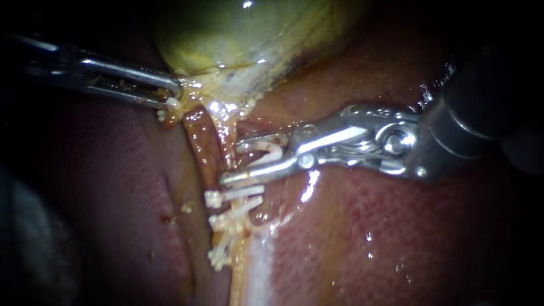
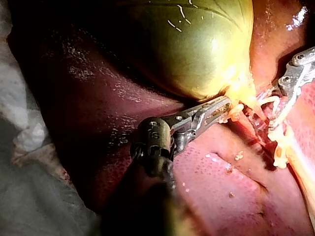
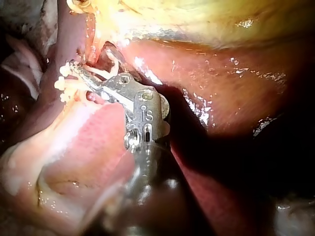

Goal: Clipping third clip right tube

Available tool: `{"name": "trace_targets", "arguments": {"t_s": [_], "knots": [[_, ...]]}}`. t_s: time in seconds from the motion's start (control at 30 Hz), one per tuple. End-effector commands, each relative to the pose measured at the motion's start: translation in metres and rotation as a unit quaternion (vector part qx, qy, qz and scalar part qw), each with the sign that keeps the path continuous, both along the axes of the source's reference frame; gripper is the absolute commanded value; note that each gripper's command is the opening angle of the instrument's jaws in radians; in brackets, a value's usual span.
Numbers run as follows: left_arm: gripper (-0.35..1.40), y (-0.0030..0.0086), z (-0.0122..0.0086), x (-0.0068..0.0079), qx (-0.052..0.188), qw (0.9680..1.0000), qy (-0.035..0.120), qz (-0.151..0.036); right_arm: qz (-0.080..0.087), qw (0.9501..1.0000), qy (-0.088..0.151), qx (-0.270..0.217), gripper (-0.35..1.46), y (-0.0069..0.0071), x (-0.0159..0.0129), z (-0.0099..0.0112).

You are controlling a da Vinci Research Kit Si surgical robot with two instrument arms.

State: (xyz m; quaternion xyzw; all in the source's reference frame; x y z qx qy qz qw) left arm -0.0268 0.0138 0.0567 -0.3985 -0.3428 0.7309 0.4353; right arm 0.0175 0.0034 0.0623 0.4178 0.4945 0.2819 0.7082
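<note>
My right instrument (image 1: 233,160) comes in from the right. Its jaws stand apart, holding a white clip (image 1: 266,152) between them, one jaw on each side of the right tube (image 1: 228,139). Below the jaws, three white clips (image 1: 233,194) (image 1: 238,211) (image 1: 220,255) sit across that tube. The brown left tube (image 1: 198,141) runs alongside. My left instrument (image 1: 174,97) is shut on the pale neck of the green-yellow gallbladder (image 1: 238,34). The left wrist view shows this grip (image 2: 226,105). In the right wrist view my right instrument (image 3: 96,69) lies beside the seated clips (image 3: 64,83).
Wet red liver (image 1: 368,238) lies under and around both tubes, with a pale strip (image 1: 258,266) below the clips. Yellow fatty tissue (image 1: 221,107) joins the gallbladder neck to the tubes. Grey cloth (image 2: 29,187) lies beside the liver in the left wrist view.
</note>
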Motion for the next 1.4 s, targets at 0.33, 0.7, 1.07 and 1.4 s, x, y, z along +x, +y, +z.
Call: {"name": "trace_targets", "arguments": {"t_s": [0.33, 0.7, 1.07, 1.4], "knots": [[-0.35, 0.0, 0.0, -0.0001, 0.0, 1.0, 0.0, 0.0, 0.036, 0.999, -0.013, 0.021, 0.5, 0.0002, 0.0022, 0.0], [-0.35, 0.0, 0.0, -0.0001, 0.0, 1.0, 0.0, 0.0, 0.067, 0.9964, 0.017, 0.049, 0.49, 0.0005, 0.0028, -0.0007], [-0.35, 0.0, 0.0, 0.0, 0.0, 1.0, 0.0, 0.0, 0.073, 0.9947, 0.035, 0.064, 0.47, 0.0015, 0.0023, -0.0041], [-0.35, 0.0, 0.0, 0.0, 0.0, 1.0, 0.0, 0.0, 0.083, 0.9899, 0.073, 0.088, 0.46, 0.0026, 0.0023, -0.0077]]}}
